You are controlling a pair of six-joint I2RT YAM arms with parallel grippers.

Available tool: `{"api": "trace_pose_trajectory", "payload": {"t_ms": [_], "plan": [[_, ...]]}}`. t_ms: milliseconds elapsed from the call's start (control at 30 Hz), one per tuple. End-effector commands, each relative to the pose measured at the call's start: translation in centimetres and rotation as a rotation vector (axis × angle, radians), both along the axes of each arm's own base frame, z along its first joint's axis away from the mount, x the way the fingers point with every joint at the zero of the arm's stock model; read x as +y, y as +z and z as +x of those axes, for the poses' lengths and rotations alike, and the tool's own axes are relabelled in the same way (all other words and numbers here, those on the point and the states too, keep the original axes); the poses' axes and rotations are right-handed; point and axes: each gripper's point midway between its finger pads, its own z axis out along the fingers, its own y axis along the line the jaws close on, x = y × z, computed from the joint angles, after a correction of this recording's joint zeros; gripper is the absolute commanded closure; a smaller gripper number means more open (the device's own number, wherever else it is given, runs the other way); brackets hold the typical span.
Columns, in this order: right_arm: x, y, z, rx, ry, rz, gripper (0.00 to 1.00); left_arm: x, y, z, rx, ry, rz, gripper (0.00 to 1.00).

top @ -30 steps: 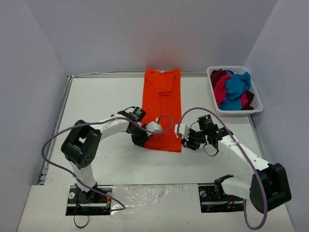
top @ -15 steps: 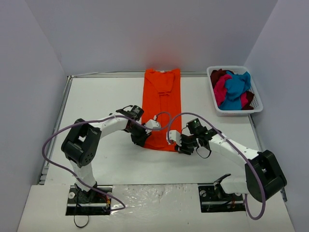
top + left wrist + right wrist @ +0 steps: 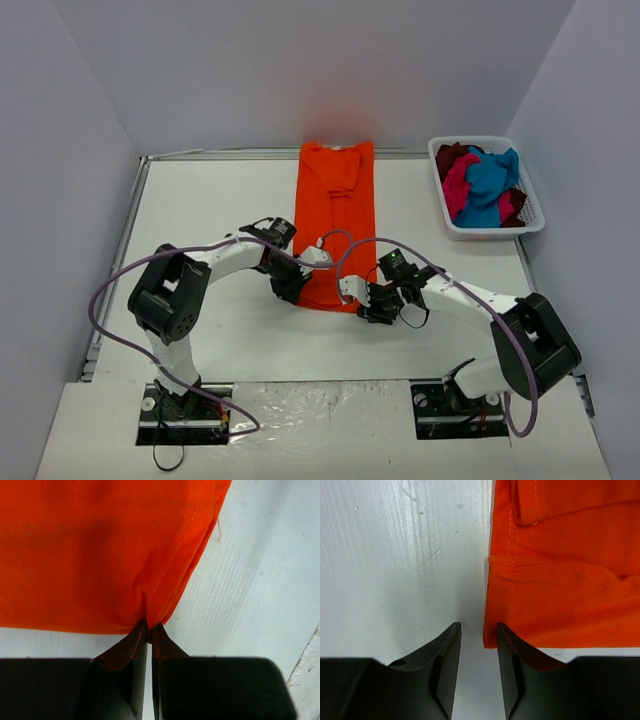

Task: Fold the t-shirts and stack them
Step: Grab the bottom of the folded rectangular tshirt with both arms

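One bright orange cloth t-shirt (image 3: 335, 210) (image 3: 90, 545) (image 3: 570, 580), folded into a long strip, lies mid-counter (image 3: 200, 220); the left claw (image 3: 290, 290) (image 3: 149, 627) is pinched tight on its near left corner; the right claw (image 3: 370, 300) (image 3: 477, 627) stands slightly parted at the near right corner, gripping nothing, the hem's edge just inside its gap; one white plastic basket (image 3: 490, 230) at far right holds a heap of teal-blue (image 3: 490, 180), magenta-pink (image 3: 458, 185) and dark red (image 3: 450, 157) shirts, their number unclear.

Both arms stretch forward, wrists angled toward each other. The left gripper (image 3: 149, 630) pinches the orange t-shirt (image 3: 80, 550); the right gripper (image 3: 477, 630) has its fingers standing apart.
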Motion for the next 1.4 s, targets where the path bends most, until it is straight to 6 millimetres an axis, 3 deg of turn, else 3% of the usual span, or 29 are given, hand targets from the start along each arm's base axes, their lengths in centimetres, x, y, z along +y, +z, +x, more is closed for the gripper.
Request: {"api": "trace_pose_trajectory", "payload": {"t_ms": [0, 167, 400, 500, 700, 867, 1033, 1367], "plan": [[-0.2, -0.6, -0.2, 0.008, 0.009, -0.036, 0.69, -0.1, 0.9, 0.1, 0.019, 0.007, -0.023, 0.98], [-0.5, -1.5, 0.0, 0.002, -0.001, -0.077, 0.7, -0.1, 1.0, 0.0, 0.03, 0.007, -0.032, 0.98], [-0.6, -1.6, 0.8, -0.021, -0.04, -0.105, 0.82, 0.0, 1.2, -0.3, 0.04, -0.006, -0.038, 0.98], [-0.4, -1.1, 0.9, -0.022, -0.044, -0.093, 0.78, 0.1, 1.2, -0.5, 0.042, -0.008, -0.037, 0.98], [0.2, 1.9, 0.7, -0.041, -0.008, -0.027, 0.69, 0.2, 1.5, -0.6, 0.045, -0.012, -0.038, 0.98], [0.0, 3.6, 0.4, -0.046, 0.008, -0.002, 0.69, 0.2, 1.5, -0.8, 0.051, -0.015, -0.036, 0.98], [-0.1, 3.9, 0.6, -0.046, 0.014, 0.02, 0.68, 0.3, 1.4, -0.6, 0.049, -0.015, -0.032, 0.98], [-0.3, 2.3, 0.5, -0.009, 0.036, -0.019, 0.63, 0.3, 0.8, -0.7, 0.061, -0.017, -0.026, 0.98]]}}
